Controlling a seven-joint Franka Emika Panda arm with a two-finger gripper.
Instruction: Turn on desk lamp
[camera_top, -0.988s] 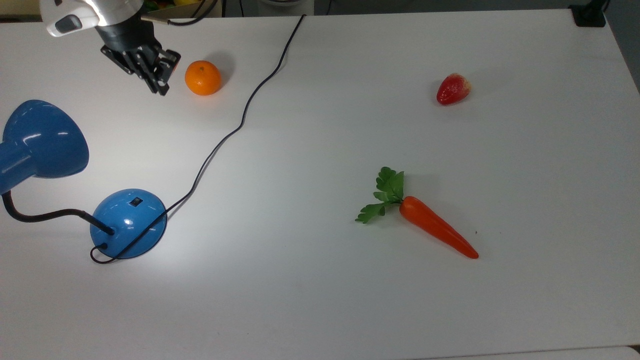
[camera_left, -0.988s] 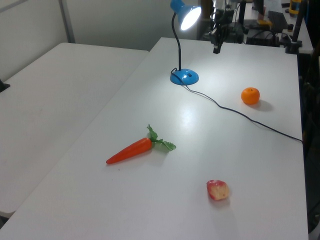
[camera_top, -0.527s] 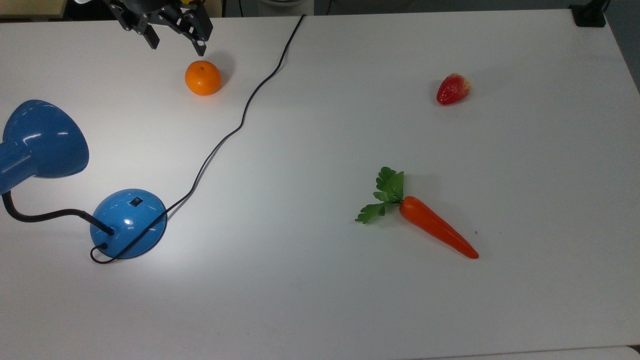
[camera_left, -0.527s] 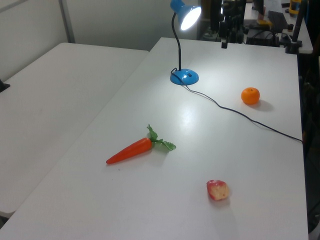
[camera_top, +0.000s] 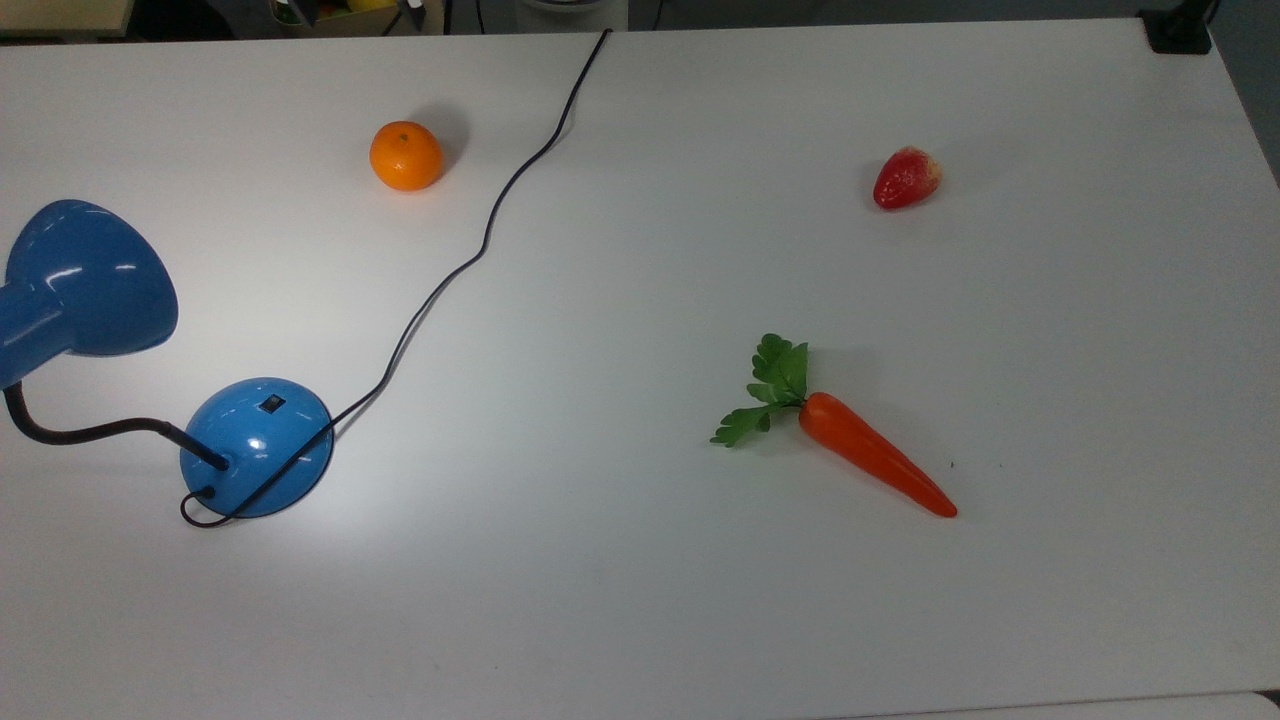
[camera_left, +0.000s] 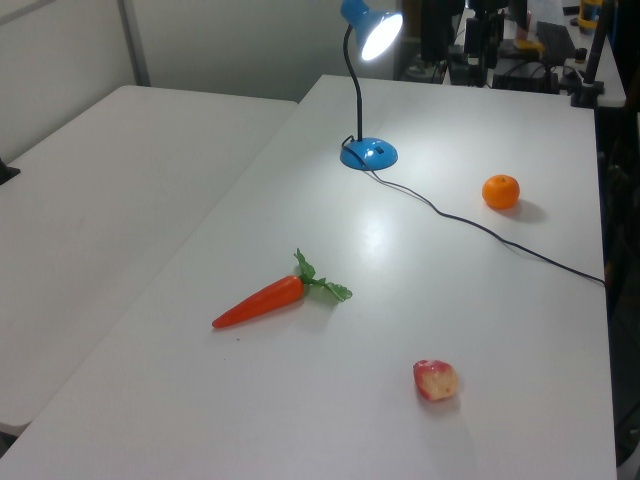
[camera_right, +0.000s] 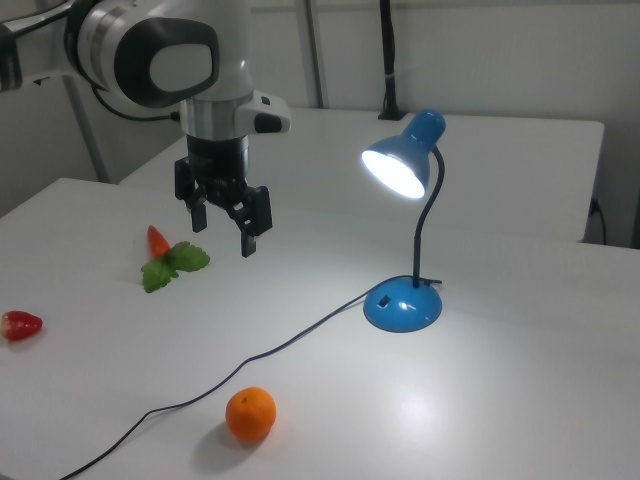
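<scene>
The desk lamp is lit: its blue shade (camera_right: 400, 165) glows white and throws a bright patch on the table. Its round blue base (camera_top: 257, 445) sits at the top view's lower left, with the small black switch (camera_top: 271, 404) on the dome. The bendy black neck (camera_right: 434, 215) rises from the base (camera_right: 402, 305). My gripper (camera_right: 222, 228) hangs open and empty in the air, well off to the right view's left of the lamp and touching nothing.
The lamp's black cord (camera_top: 480, 245) snakes across the table to its far edge. An orange (camera_top: 406, 155) lies near the cord, a strawberry (camera_top: 906, 178) at the top view's upper right, and a carrot (camera_top: 875, 455) with green leaves right of centre.
My gripper has risen and pulled back toward the top view's upper edge, away from the orange, and its fingers have spread open. The lamp stays lit and nothing on the table moved.
</scene>
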